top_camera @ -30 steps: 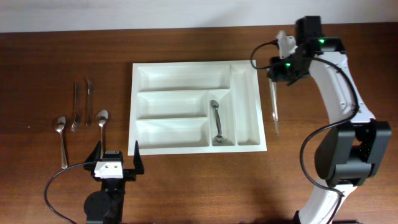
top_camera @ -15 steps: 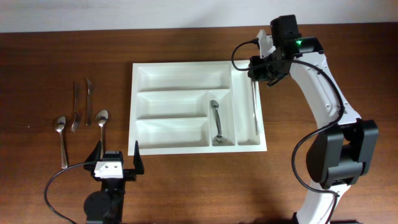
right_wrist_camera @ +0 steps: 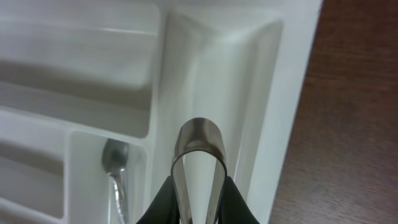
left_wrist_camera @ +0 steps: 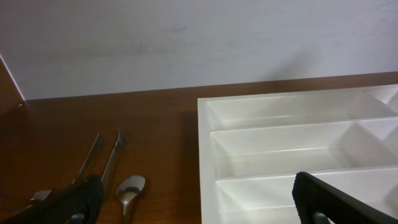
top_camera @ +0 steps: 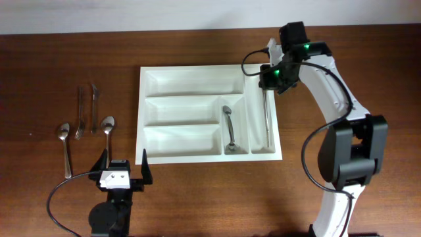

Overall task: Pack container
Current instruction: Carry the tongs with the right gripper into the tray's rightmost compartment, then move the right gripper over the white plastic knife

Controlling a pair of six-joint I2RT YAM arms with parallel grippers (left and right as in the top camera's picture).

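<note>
The white container (top_camera: 197, 68) lies mid-table, and a spoon (top_camera: 228, 128) lies in its inner vertical compartment. My right gripper (top_camera: 272, 74) is at the tray's far right corner, shut on long metal tongs (top_camera: 266, 118). The tongs hang along the outer vertical compartment. In the right wrist view the tongs' rounded end (right_wrist_camera: 198, 155) sticks out between my fingers (right_wrist_camera: 198, 202) above the container (right_wrist_camera: 292, 93), with the spoon (right_wrist_camera: 115, 162) to the left. My left gripper (top_camera: 122, 176) is open and empty at the table's front left. Its view (left_wrist_camera: 199, 211) shows the container (left_wrist_camera: 280, 149).
Loose cutlery lies left of the tray: a fork (top_camera: 79, 112), a knife (top_camera: 94, 104) and two spoons (top_camera: 108, 128) (top_camera: 64, 141). Two spoons (left_wrist_camera: 129, 190) and two handles (left_wrist_camera: 102, 158) show in the left wrist view. Bare wood lies right of the tray.
My right gripper has carried the tongs left, from over the wood beside the tray to over the outer vertical compartment. The left arm has not moved.
</note>
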